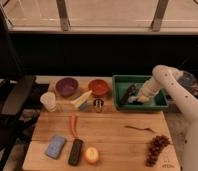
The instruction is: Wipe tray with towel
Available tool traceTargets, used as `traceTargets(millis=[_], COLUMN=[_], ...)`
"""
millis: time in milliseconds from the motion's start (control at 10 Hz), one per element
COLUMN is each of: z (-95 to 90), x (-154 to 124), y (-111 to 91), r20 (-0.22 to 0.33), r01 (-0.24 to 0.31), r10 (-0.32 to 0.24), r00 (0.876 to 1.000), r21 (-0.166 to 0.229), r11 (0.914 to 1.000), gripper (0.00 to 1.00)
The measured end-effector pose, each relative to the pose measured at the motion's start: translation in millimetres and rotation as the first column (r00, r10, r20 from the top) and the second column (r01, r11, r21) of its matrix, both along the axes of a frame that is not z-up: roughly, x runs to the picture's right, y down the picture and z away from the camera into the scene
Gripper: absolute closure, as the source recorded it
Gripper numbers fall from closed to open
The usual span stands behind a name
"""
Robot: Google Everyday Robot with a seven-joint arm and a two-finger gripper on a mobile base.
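Note:
The green tray (pixel 132 78) stands at the back right of the wooden table. My gripper (pixel 139 98) is down inside the tray, near its middle, at the end of the white arm (pixel 164 80) that reaches in from the right. A pale patch (pixel 141 99) lies on the tray floor just left of the gripper. It looks like the towel, but I cannot tell whether the gripper holds it or presses on it.
A purple bowl (pixel 67 86) and an orange bowl (pixel 98 86) stand left of the tray, with a white cup (pixel 48 101) and a small can (pixel 98 104) near them. A blue block (pixel 55 146), a dark bar (pixel 75 151), an orange fruit (pixel 91 155) and grapes (pixel 156 147) lie along the front. A dark chair (pixel 12 100) stands at the left.

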State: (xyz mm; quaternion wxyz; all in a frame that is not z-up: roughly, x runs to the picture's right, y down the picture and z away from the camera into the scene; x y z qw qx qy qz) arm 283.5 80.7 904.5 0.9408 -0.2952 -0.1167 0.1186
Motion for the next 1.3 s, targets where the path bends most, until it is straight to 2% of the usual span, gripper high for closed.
traceTargets(millis=[300, 400, 600, 800, 1100, 1300], z=[-3.0, -3.0, 1.7, 13.3, 19.6, 21.7], x=[24, 44, 64, 71, 47, 12], y=[2, 1, -13, -35, -41, -40], r20=[-0.055, -0.104, -0.165, -0.194, -0.144, -0.074], r01=[-0.004, 0.004, 0.025, 0.044, 0.063, 0.071], r10=[0.004, -0.004, -0.024, -0.038, -0.057, -0.068], r00=[0.998, 0.995, 0.986, 0.980, 0.988, 0.995], r21=[-0.003, -0.004, 0.006, 0.029, 0.042, 0.038], r11=[1.0000, 1.0000, 0.9997, 0.9986, 0.9971, 0.9967], gripper=[1.00, 1.00, 1.00, 1.00, 1.00, 1.00])
